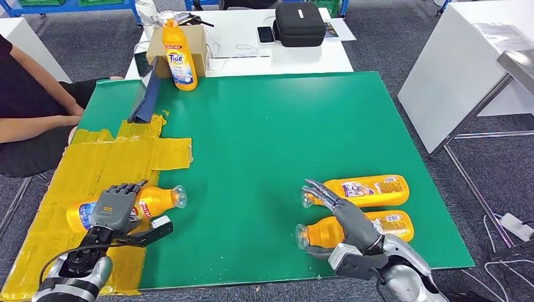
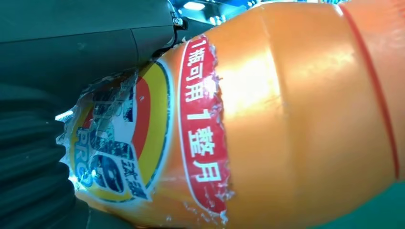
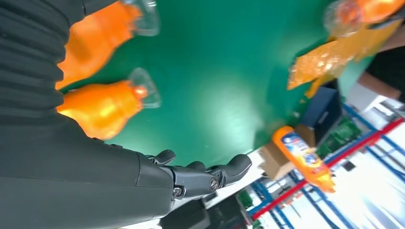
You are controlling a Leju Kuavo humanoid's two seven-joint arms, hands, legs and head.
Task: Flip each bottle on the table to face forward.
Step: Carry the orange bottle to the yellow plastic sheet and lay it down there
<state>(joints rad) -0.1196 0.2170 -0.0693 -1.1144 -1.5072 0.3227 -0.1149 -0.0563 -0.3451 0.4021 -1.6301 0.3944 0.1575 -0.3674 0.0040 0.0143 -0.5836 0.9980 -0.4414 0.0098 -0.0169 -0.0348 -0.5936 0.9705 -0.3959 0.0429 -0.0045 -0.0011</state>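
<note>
Status: task part done, by the look of things.

The green desk [image 1: 264, 126] carries four orange bottles. One upright bottle [image 1: 178, 53] stands at the far edge, about 11 o'clock from the desk's centre, its front label toward the robot; it appears to need nothing further.

At about 8 o'clock, a left bottle [image 1: 154, 201] lies on its side over the yellow tape patch [image 1: 113, 157], cap toward the desk's centre. The left hand [image 1: 113, 204] rests over its body, fingers draped on top. The left wrist view shows a torn front label close against the palm. Contact is plain; whether the fingers have actually closed round the bottle, I cannot tell.

At about 4 o'clock, two bottles lie side by side, caps toward the centre: a far right bottle [image 1: 368, 190] and a near right bottle [image 1: 352, 229]. Both show small-print labels upward, judged to be back labels, so both remain to be turned. The right hand [image 1: 337, 207] hovers above them, fingers spread, holding nothing.

A person's arm [image 1: 31, 123] rests beside the desk at 9 o'clock.

Judgement: one bottle done, one in hand, two outstanding.
</note>
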